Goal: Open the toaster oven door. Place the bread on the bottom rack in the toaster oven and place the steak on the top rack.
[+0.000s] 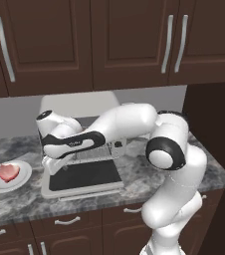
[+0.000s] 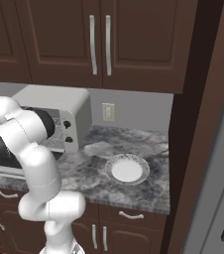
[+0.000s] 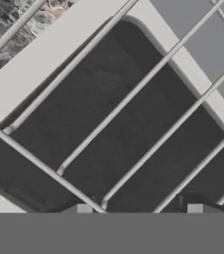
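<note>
The toaster oven (image 1: 79, 103) stands at the back of the counter with the toaster oven door (image 1: 84, 178) dropped flat toward me. A wire rack (image 1: 92, 155) shows at the oven mouth under my arm; I cannot tell whether it is the top or the bottom rack. In the hand view my gripper (image 3: 139, 210) looks down on the rack's silver bars (image 3: 134, 92) over the door's dark glass (image 3: 109, 144). Its fingertips (image 3: 84, 209) stand apart with nothing visible between them. The steak (image 1: 8, 172) lies on a white plate (image 1: 21, 182) left of the oven. The bread is hidden.
A white plate (image 2: 127, 170) with nothing on it sits on the marble counter (image 2: 148, 149) right of the toaster oven (image 2: 59, 106). Dark wall cabinets (image 1: 109, 40) hang above, and a tall dark panel (image 2: 198, 124) closes the counter's right end.
</note>
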Controlling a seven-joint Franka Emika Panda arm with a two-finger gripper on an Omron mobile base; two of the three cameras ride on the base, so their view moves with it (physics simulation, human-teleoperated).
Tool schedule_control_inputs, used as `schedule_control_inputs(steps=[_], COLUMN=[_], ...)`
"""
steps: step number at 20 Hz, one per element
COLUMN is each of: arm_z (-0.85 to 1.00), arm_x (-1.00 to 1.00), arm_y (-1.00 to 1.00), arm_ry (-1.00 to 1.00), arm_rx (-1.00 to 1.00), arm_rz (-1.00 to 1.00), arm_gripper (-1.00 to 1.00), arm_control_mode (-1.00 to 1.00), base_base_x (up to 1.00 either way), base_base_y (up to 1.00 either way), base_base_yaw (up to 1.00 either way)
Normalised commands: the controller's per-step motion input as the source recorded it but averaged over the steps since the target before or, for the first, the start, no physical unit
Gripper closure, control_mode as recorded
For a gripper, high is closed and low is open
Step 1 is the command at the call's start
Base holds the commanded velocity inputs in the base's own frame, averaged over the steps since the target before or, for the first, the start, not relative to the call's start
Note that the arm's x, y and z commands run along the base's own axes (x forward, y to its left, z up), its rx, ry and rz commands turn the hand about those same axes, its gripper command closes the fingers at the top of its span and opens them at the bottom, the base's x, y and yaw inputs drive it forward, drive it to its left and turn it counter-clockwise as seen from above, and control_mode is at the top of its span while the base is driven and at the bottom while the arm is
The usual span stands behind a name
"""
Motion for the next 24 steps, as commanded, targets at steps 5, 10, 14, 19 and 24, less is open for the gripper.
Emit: schedule_control_inputs(steps=[5, 10, 14, 19, 24], arm_z=[-0.51, -0.40, 0.36, 0.42, 0.23], arm_x=[-0.79, -0.39, -0.33, -0.32, -0.31], arm_y=[0.00, -0.05, -0.17, -0.23, -0.47], arm_ry=[0.08, 0.07, -0.10, -0.09, -0.07], arm_rx=[0.08, 0.10, 0.10, 0.03, 0.04], arm_rz=[0.00, -0.02, 0.00, -0.06, -0.10], arm_gripper=[1.00, 1.00, 1.00, 1.00, 1.00], arm_control_mode=[-1.00, -1.00, -1.00, -1.00, -1.00], base_base_x=[0.00, 0.00, 0.00, 0.00, 0.00], base_base_y=[0.00, 0.00, 0.00, 0.00, 0.00], base_base_yaw=[0.00, 0.00, 0.00, 0.00, 0.00])
